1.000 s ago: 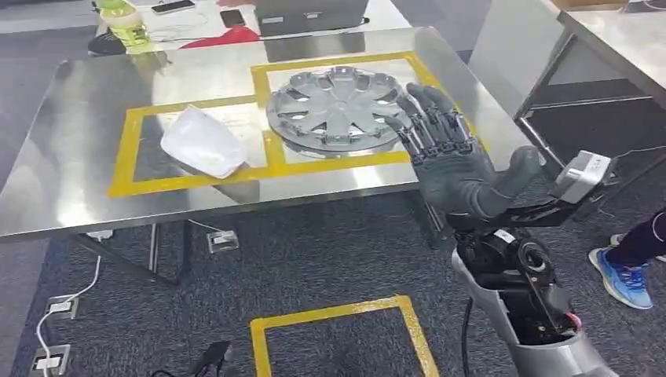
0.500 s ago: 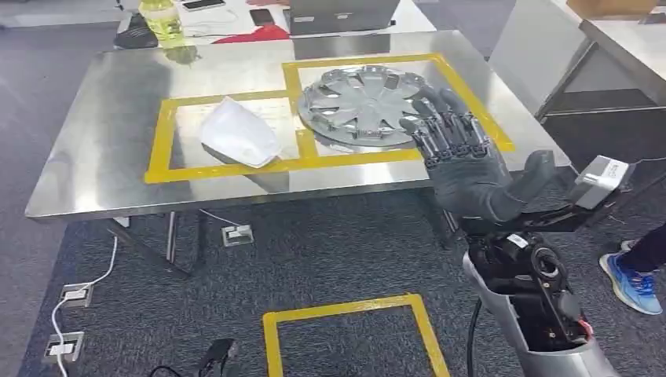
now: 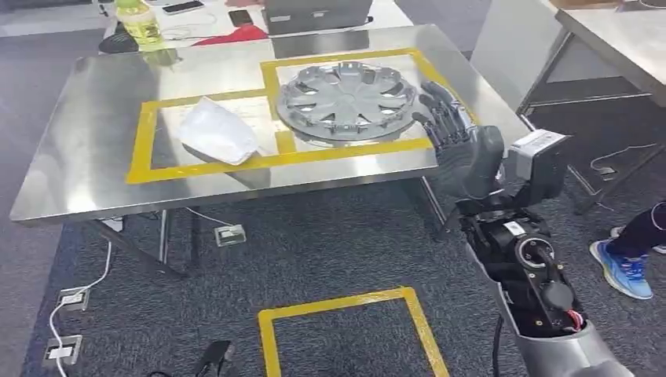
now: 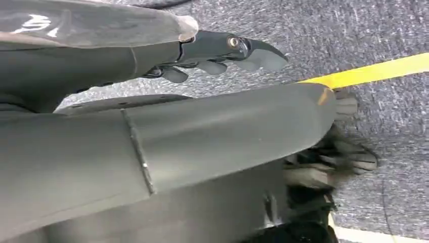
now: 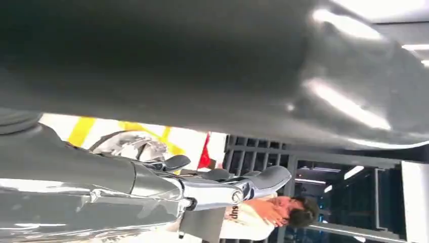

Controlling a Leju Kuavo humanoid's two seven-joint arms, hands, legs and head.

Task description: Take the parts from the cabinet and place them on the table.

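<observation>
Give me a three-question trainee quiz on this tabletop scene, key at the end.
1. True or false: the hubcap lies inside a yellow tape frame on the steel table.
2. What lies in the frame beside the hubcap's? A) white shell-like part B) red box C) blue cup
3. Fill in: the right hand holds ____.

Key: 1 true. 2 A, the white shell-like part. 3 nothing; its fingers are spread by the table's edge, near the hubcap.
</observation>
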